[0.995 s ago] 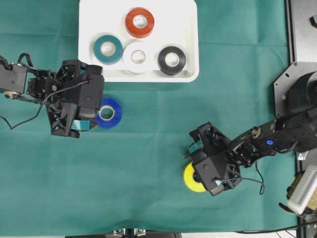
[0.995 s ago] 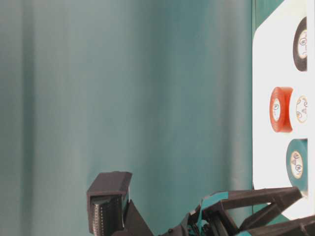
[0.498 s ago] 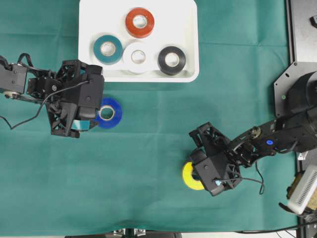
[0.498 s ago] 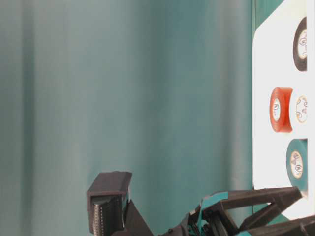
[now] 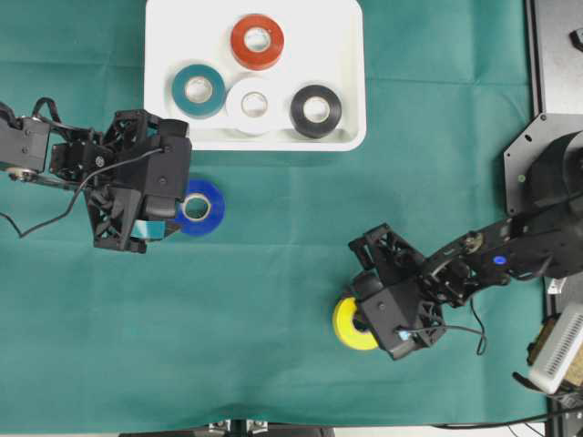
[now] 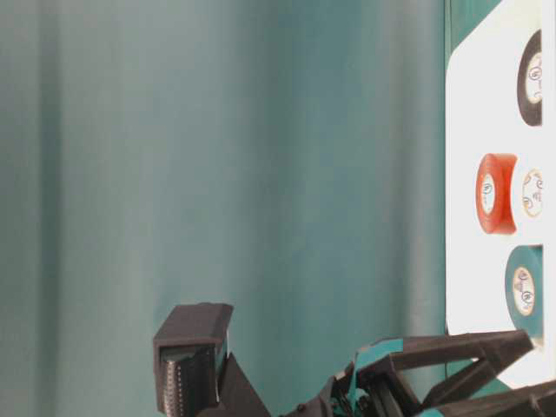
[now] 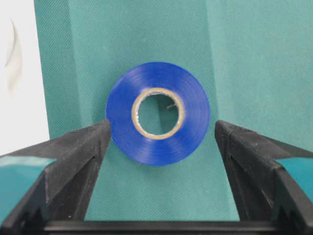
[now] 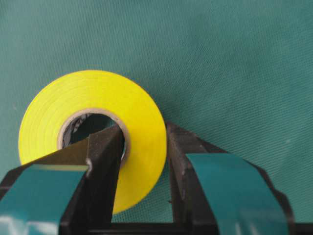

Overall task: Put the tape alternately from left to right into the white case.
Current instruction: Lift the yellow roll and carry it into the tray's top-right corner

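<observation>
Right gripper (image 8: 142, 161) is clamped on the yellow roll (image 8: 93, 129): one finger (image 8: 105, 166) sits inside the core, the other outside the ring wall, pinching the wall between them. The roll looks tipped toward the wrist camera, not lying flat (cannot tell whether its far edge still touches the cloth (image 5: 273, 300)).

Left gripper (image 7: 159, 147) is about half open, hovering above the blue roll (image 7: 157, 112). That roll lies flat on the cloth below the fingertips (image 7: 90, 142); both pads stand clear of it. Nothing gripped.

Overhead view places the yellow roll (image 5: 353, 325) right of centre, near side of the table, half under the right gripper (image 5: 369, 323). The blue roll (image 5: 200, 207) lies just near of the case (image 5: 342, 91), at its left end, partly under the left gripper (image 5: 178, 211). Only the wrist views show the finger contact; overhead the gripper bodies hide it.

Table-level view shows neither loose roll, only part of the case (image 6: 465, 130) at the right edge and black gripper parts at the bottom.

Case holds four rolls, all flat: red (image 5: 257, 41) at the far side, then teal (image 5: 199, 89), white (image 5: 254, 105) and black (image 5: 316, 110) in a row left to right. White touches teal.
</observation>
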Robot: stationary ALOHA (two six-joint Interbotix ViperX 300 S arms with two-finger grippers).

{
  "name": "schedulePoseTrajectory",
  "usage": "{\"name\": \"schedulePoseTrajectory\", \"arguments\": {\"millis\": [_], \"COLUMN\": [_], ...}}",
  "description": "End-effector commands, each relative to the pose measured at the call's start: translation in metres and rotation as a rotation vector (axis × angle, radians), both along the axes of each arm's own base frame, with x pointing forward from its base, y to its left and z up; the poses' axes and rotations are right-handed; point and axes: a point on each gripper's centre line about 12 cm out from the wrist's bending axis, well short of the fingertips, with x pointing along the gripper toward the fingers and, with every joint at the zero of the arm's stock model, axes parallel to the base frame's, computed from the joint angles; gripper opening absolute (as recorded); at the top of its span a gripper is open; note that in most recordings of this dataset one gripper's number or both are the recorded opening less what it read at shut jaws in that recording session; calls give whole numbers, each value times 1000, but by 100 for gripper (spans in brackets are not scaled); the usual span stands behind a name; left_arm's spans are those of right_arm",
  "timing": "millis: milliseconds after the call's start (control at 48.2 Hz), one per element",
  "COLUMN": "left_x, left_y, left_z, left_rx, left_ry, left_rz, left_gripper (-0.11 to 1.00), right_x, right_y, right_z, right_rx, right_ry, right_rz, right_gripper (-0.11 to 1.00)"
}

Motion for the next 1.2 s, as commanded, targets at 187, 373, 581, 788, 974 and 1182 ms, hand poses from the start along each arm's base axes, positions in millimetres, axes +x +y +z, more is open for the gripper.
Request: {"name": "schedulePoseTrajectory", "arguments": {"millis": [187, 373, 581, 788, 974, 1182], "left_x": [4, 4, 4, 6, 6, 6], "left_y": [-2, -2, -2, -2, -2, -2], "left_z": [10, 10, 11, 13, 13, 12], "left_rx": [-7, -7, -7, -7, -7, -7], "left_ry": [-36, -36, -38, -44, -44, -42], "left_rz": [0, 0, 0, 0, 0, 0], "left_gripper": [42, 42, 42, 42, 42, 42], "right_x": [-4, -3, 6, 24, 39, 47], "right_y": [-4, -4, -15, -46, -78, -120], "right_z": [48, 49, 52, 59, 66, 68], "right_rx": [54, 49, 31, 15, 6, -14], "right_ry": [-122, -125, -145, -171, -191, -191], "right_rz": [-8, -6, -28, -121, -226, -355], "right_gripper": [24, 24, 24, 24, 24, 24]}}
